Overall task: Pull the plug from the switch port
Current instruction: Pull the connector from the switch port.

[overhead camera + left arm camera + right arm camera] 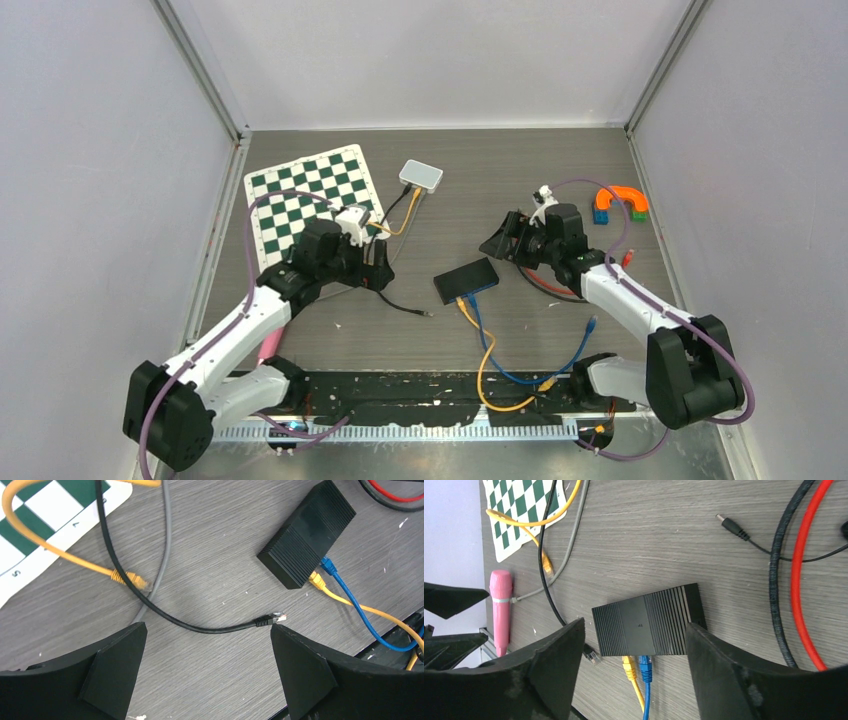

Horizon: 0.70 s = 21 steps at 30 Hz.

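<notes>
Grey wood-grain table spreads out under me between plain pale walls, with a green-and-white chessboard lying at its far left. Near the middle, a little to the right, sits the black switch, a flat ribbed box resting flat on the table. My right gripper hangs over it with the jaws apart and nothing clamped between them; from that wrist the switch shows in the gap between my two fingers. My left gripper hovers to the left of the switch, jaws spread wide and empty. A small white box lies at the far side, just right of the chessboard, and some coloured blocks sit at the far right. A pink toy microphone lies at the near left. A red cable and a dark cable curve along the right of the switch. On the switch's near edge, the yellow plug and the blue plug are both seated side by side in their ports, their cables trailing toward the near edge. A black cable ends in a loose plug lying on the table between my left fingers and the switch.
</notes>
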Motion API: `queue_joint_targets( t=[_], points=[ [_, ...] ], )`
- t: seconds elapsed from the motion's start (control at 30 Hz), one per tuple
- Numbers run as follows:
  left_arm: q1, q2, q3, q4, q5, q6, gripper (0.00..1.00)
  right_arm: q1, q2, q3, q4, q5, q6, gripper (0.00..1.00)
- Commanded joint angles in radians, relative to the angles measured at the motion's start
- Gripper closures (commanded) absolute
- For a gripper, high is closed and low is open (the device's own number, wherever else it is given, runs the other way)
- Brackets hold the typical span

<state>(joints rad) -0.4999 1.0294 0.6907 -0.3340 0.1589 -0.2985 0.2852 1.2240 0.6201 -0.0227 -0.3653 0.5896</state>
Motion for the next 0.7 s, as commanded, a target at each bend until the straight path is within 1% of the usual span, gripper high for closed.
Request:
queue_joint_targets(
  t=[0.0,0.07,0.33,0.67],
  points=[
    [-0.046,0.041,0.079,0.017,-0.001,0.062,0.01,0.018,0.014,0.02,0.029,-0.051,-0.025,0.29],
    [-0.074,0.066,0.096,0.015,-0.012,0.077,0.01,0.025,0.017,0.018,0.015,-0.068,-0.029,0.35],
    [-0.185,0.222,0.212,-0.03,-0.044,0.17,0.01,0.046,-0.009,-0.035,-0.004,-0.088,-0.032,0.39],
    [-0.318,0.455,0.36,-0.056,-0.033,0.294,0.01,0.045,-0.073,-0.12,-0.009,-0.079,-0.013,0.41]
  ],
)
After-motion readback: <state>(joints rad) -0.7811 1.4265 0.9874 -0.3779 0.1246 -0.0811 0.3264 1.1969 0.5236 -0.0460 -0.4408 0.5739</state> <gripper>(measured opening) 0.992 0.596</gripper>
